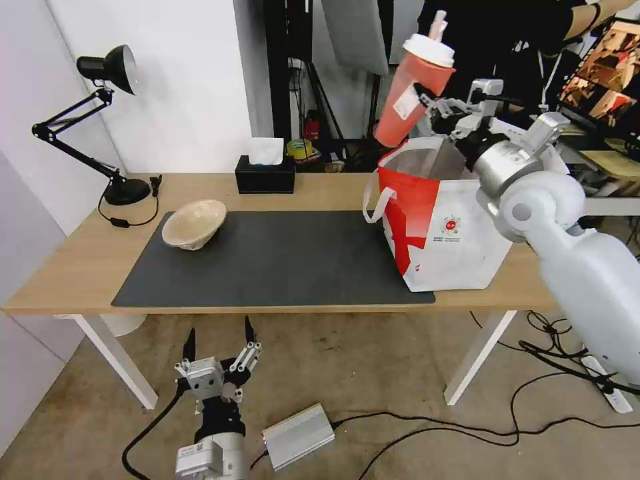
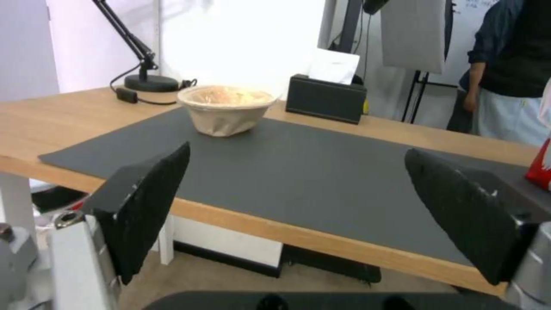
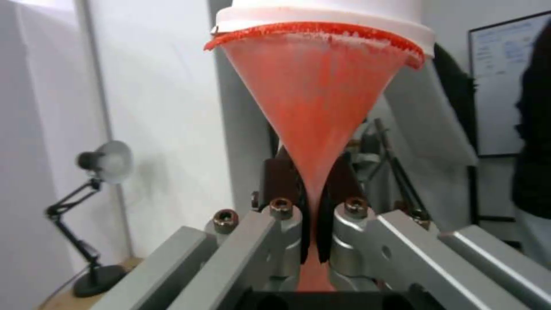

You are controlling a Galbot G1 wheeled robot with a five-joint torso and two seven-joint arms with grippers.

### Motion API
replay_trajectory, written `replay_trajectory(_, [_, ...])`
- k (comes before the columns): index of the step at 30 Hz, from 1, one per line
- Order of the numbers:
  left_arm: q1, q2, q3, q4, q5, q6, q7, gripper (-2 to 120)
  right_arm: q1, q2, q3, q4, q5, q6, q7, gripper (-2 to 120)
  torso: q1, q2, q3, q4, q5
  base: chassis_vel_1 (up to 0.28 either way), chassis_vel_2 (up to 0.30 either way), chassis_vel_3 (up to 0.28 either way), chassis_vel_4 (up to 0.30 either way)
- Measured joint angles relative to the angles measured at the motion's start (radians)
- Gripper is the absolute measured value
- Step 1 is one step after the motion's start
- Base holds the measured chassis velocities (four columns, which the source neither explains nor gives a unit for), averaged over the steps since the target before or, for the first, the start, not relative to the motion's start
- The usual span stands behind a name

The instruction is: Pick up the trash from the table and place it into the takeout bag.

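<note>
My right gripper (image 1: pixel 422 95) is shut on the tall red cup (image 1: pixel 408 93) with a white lid, squeezing its wall flat between the pads (image 3: pixel 338 181). The cup (image 3: pixel 314 112) hangs tilted above the open top of the white-and-red takeout bag (image 1: pixel 445 230), which stands on the right end of the table (image 1: pixel 87 267). A shallow beige pulp bowl (image 1: pixel 194 223) rests on the left part of the dark mat (image 1: pixel 280 263); the same bowl (image 2: pixel 225 108) shows beyond my left gripper (image 2: pixel 295 206). That left gripper (image 1: pixel 220 343) is open and hangs low in front of the table edge.
A black tissue box (image 1: pixel 265 175) sits at the table's back edge. A black desk lamp (image 1: pixel 100 120) stands at the back left corner. Cables and a grey power brick (image 1: pixel 298 435) lie on the floor. A person stands behind the table at the right.
</note>
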Motion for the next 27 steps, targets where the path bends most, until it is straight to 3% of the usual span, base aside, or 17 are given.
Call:
replay_trajectory(9, [0.000,0.004,0.000,-0.001,0.000,-0.001,0.000,100,-0.006,-0.025,0.010,-0.080,-0.031,-0.001,0.001,2,0.000,0.000,0.000,0.0000,0.0001,0.000,0.000,0.000,0.000])
replay_trajectory(27, [-0.008,0.025,0.007,0.000,-0.008,-0.003,0.005,100,0.054,-0.123,-0.021,-0.117,-0.087,-0.220,0.117,2,0.000,0.000,0.000,-0.0001,0.0000,0.000,0.000,0.000,0.000])
